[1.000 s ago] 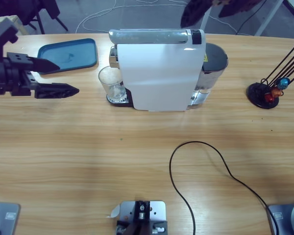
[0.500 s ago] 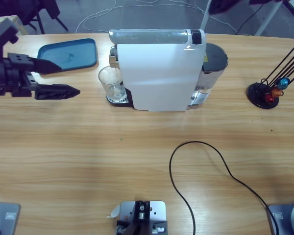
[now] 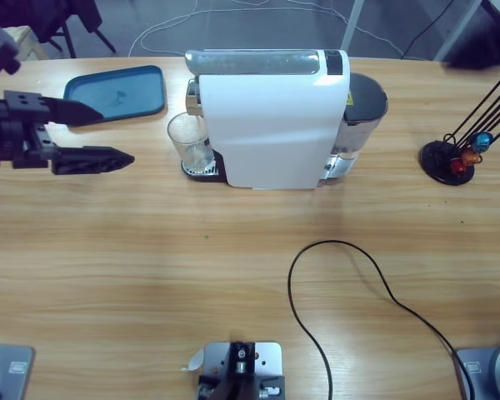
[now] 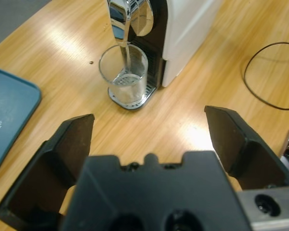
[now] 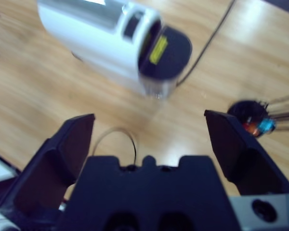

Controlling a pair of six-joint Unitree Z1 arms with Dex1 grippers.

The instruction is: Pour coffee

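One white coffee machine point(image 3: 271, 125) stands on the long wooden table point(image 3: 192, 275). It is the big thing in the middle, so everything else is told from it.

One clear glass point(image 3: 189, 142) sits on the machine's drip tray, right under the spout, touching the machine's front end. In the left wrist view a thin stream runs from the spout into the glass point(image 4: 124, 72), and a little liquid lies at the bottom.

One blue tray point(image 3: 117, 93) lies flat near the machine, on the glass side and a bit toward the far edge of the table.

One black cable point(image 3: 350, 275) makes a loop on the table, on the near side of the machine.

One black capsule stand point(image 3: 458, 150) with thin rods is well apart from the machine, past its water tank end. It holds three small capsules, one red, one orange and one blue.

The left gripper point(image 3: 100, 133) hangs over the table on the glass side of the machine, pointing at the glass but not touching it. Its two jaws are spread wide and hold nothing.

The right gripper point(image 5: 149, 139) is high above the table, past the machine's water tank end. Its two jaws are spread wide too, with nothing between them.
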